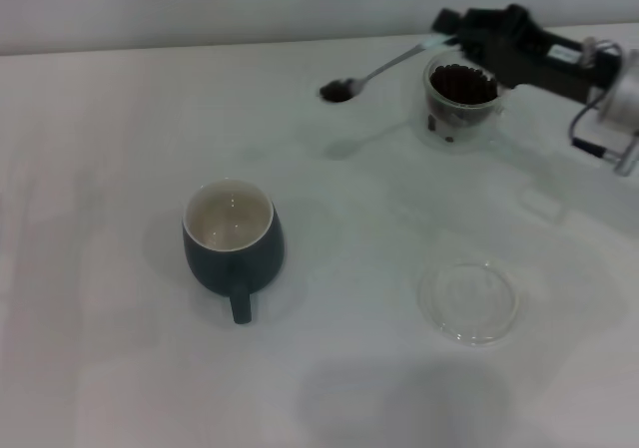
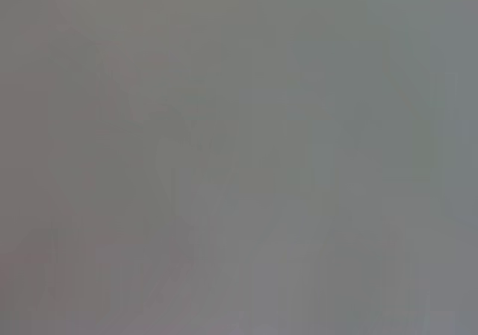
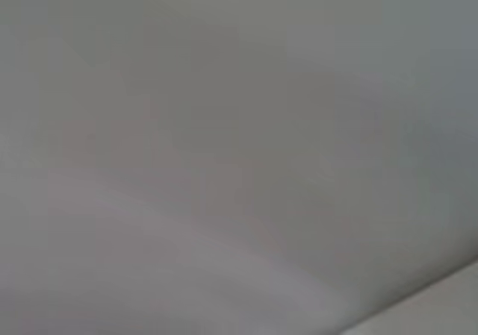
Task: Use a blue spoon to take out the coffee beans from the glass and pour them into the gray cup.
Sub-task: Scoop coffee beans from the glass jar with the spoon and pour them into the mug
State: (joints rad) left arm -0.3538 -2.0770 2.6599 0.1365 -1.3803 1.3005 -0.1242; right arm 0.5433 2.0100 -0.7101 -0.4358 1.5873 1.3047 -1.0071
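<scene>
In the head view my right gripper point(image 1: 446, 31) is at the far right, shut on the pale blue handle of the blue spoon point(image 1: 384, 68). The spoon is held in the air left of the glass, and its bowl carries dark coffee beans point(image 1: 336, 91). The glass point(image 1: 460, 101) stands just below the gripper and holds more dark beans. The gray cup point(image 1: 233, 238) stands nearer, left of centre, its cream inside empty and its handle toward me. The left gripper is out of view. Both wrist views show only blank grey.
A flat clear glass saucer point(image 1: 468, 299) lies on the white table point(image 1: 100, 368) at the near right. A pale wall runs along the table's far edge.
</scene>
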